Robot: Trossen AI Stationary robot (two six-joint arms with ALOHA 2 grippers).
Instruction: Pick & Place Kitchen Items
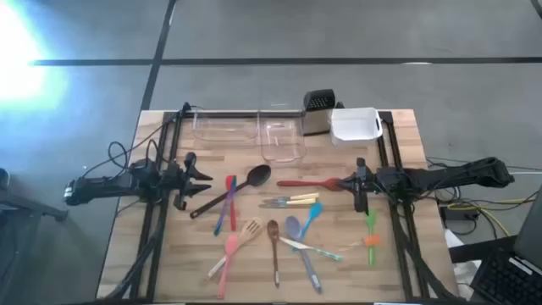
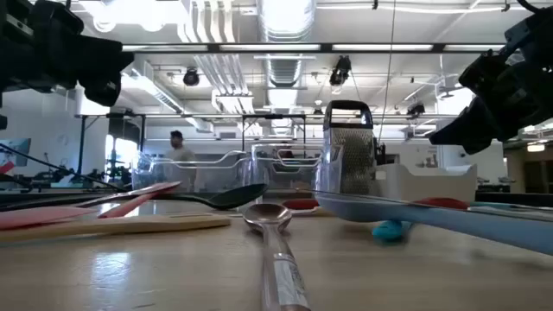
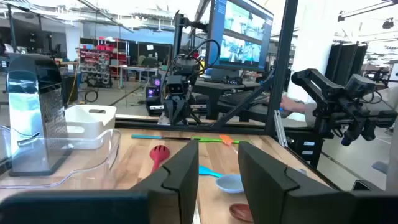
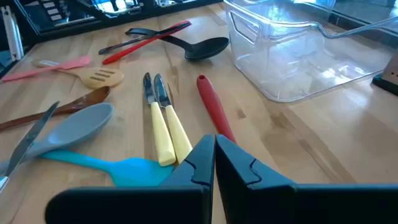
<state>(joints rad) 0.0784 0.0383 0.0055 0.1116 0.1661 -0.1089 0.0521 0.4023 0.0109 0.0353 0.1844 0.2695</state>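
Utensils (image 1: pixel 279 222) are all lying loose on the wooden worktop (image 1: pixel 169 254), spread out between the two arms. Right fingers (image 4: pixel 214 158) are clenched tight with nothing in them, hovering right over the red spatula (image 4: pixel 214 109), with the yellow-handled knives (image 4: pixel 165 127) just beside the tips. Left fingers (image 3: pixel 217 171) sit partly open and empty, pointed across at the spread, black ladle (image 1: pixel 233 191) nearest them.

No readable text, label, brand, number or sign anywhere, monitor screen content behind the table too blurred to read
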